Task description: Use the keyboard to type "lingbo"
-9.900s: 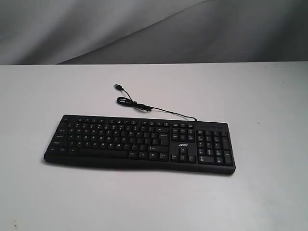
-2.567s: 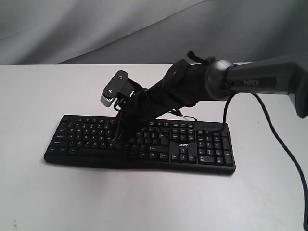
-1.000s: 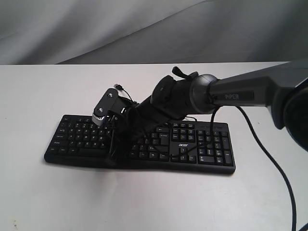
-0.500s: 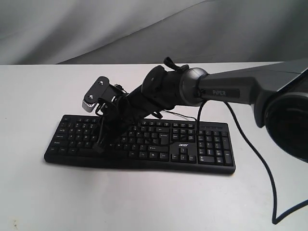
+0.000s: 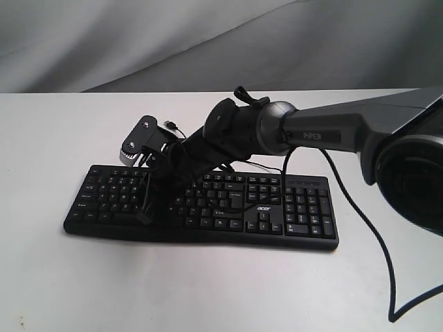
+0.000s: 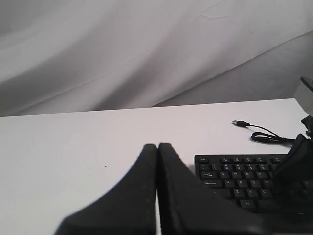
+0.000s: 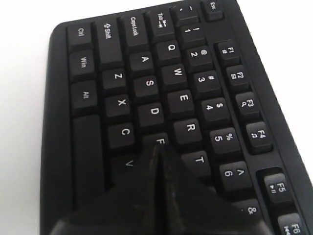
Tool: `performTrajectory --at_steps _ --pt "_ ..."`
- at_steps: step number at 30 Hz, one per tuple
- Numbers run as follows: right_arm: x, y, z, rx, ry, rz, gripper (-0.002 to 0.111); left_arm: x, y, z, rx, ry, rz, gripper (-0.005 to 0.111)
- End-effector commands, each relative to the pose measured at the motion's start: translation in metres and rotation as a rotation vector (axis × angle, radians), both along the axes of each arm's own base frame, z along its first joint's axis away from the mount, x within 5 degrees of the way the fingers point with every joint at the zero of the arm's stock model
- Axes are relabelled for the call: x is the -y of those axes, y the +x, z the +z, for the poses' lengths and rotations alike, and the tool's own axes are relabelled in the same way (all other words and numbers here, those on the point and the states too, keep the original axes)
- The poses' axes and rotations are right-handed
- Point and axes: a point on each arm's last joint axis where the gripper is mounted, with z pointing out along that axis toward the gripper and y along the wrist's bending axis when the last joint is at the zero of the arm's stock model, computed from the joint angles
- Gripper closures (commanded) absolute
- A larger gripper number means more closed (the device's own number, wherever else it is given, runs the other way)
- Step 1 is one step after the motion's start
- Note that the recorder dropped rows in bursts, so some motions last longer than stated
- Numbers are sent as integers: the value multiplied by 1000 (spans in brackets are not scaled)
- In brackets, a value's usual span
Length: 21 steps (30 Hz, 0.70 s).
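Right fingers [image 7: 171, 196] close into one narrow tip beside the F key [image 7: 160, 141] of the keyboard [image 5: 228, 207], suiting single-key presses; left fingers [image 6: 132, 196], also together, wait aside.

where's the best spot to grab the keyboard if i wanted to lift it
Probably the number-pad end of the keyboard, approached endwise. It lies flat on the table, so only its thin edges offer a pinch, and that end is clear of the right gripper over the letter keys.
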Motion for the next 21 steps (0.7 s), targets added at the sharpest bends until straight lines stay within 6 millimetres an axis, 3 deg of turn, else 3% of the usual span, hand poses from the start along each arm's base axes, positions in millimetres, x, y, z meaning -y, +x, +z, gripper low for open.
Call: performTrajectory --at_steps 1,8,14,21 --pt "-2 1 5 11 6 -2 108 0 0 -1 6 -1 -6 106" --pt "-2 1 4 11 5 -6 108 0 0 -1 6 -1 -6 106" --pt "0 2 -12 -24 -13 -16 108 0 0 -1 6 -1 -6 106" --pt "2 -2 14 -11 -23 3 108 0 0 -1 6 -1 -6 106"
